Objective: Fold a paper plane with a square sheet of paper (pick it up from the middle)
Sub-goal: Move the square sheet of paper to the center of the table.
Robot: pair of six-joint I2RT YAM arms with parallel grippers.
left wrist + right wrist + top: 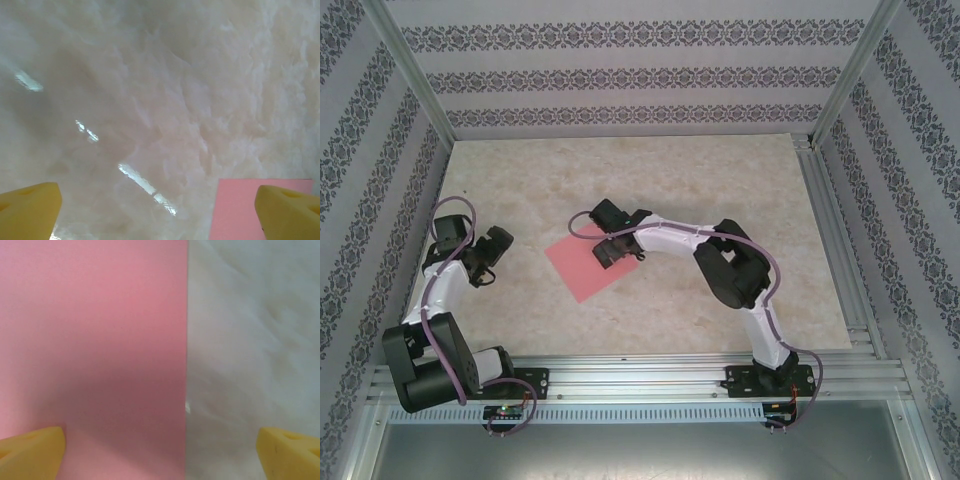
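The right tool has its two yellow fingers spread wide apart, and nothing is between them. In the right wrist view the tool hangs over the right edge of the square sheet of paper. One finger is over the pink sheet and the other is over the bare bench. A soft dark shadow lies on the paper near the fingers. From above I cannot tell if the fingers touch the paper or only sit just over it. The left tool is spread wide too and holds nothing. In the left wrist view it points at the pale, shiny bench, and a corner of the pink paper peeks in beside its right finger. In the top view the paper lies flat near the middle of the bench, turned like a diamond, with the left tool well apart from it on the left side. Walls with a dark flower pattern stand around the bench, and a metal rail runs along the near edge where the arms are bolted.
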